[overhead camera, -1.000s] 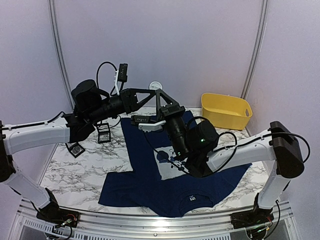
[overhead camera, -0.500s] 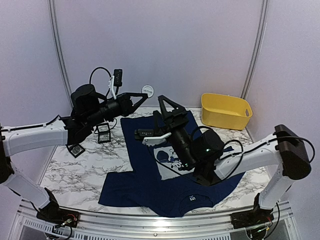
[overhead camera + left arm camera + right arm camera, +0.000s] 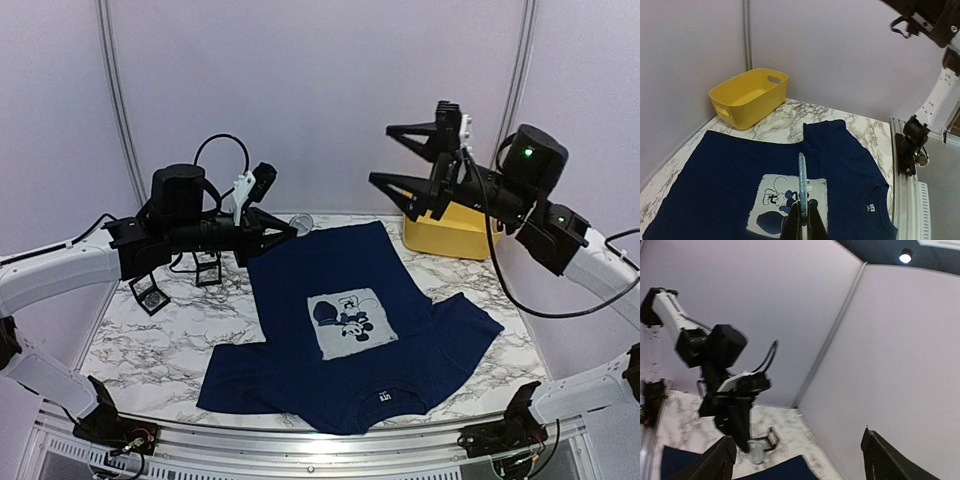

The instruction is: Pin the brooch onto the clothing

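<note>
The clothing point(image 3: 345, 300), a navy T-shirt with a pale grey mouse print point(image 3: 350, 322), lies flat on the marble table, its neck label point(image 3: 384, 396) toward the arms. My left gripper point(image 3: 288, 229) hovers over the shirt's far left hem, shut on the brooch point(image 3: 301, 222), a small round pale disc. In the left wrist view the brooch point(image 3: 801, 179) stands edge-on above the print point(image 3: 785, 200), pinched between the shut fingers point(image 3: 794, 222). My right gripper point(image 3: 384, 155) is open and empty, raised high above the table's far right. From the right wrist the brooch point(image 3: 756, 451) shows under the left arm.
A yellow basket point(image 3: 452, 222) sits at the back right corner, below the right gripper. Two small black stands point(image 3: 207, 268) point(image 3: 152, 298) rest on the table left of the shirt. Pale walls close in behind and on both sides.
My right gripper has opened and swung up and to the right, away from the shirt. My left gripper has dropped lower and a little left, still holding the brooch.
</note>
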You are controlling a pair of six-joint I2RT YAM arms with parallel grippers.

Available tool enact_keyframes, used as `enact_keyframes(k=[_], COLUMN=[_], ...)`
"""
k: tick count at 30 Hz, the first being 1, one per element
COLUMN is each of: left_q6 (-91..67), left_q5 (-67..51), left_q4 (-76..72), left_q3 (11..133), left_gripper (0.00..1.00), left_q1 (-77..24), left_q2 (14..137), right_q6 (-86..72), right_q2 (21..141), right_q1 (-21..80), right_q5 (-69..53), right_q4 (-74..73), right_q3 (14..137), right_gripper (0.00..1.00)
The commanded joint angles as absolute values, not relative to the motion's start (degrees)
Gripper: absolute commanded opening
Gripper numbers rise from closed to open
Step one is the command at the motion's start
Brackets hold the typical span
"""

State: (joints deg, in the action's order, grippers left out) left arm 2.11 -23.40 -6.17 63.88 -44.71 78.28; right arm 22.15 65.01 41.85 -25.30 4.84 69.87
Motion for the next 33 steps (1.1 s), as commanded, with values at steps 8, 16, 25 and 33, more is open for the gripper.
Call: enact_keyframes(k=[8, 16, 25, 33], left_q6=[15.8, 16.1, 16.1, 17.2], left_q5=[-35.2, -34.5, -33.9, -33.3], left_q4=[9.9, 11.5, 12.4, 14.2], left_q3=[69.5, 70.8, 71.0, 70.8], left_gripper=[0.0, 0.0, 0.0, 0.0], left_q1=[-47.8, -48.0, -48.0, -48.1], left_q2=[76.7, 77.6, 78.1, 78.1], right_q6=[9.1, 9.6, 9.6, 9.5], right_q2=[80.7, 84.0, 86.4, 85.4], right_q1=[41.8, 44.6, 46.8, 46.5], right_q5=[-48.5, -47.8, -48.1, -46.8], right_q4=[-20.6, -19.2, -18.9, -19.0], right_q3=[78.0, 78.2, 80.2, 79.6], right_gripper=[0.54, 0.41, 0.19, 0.23])
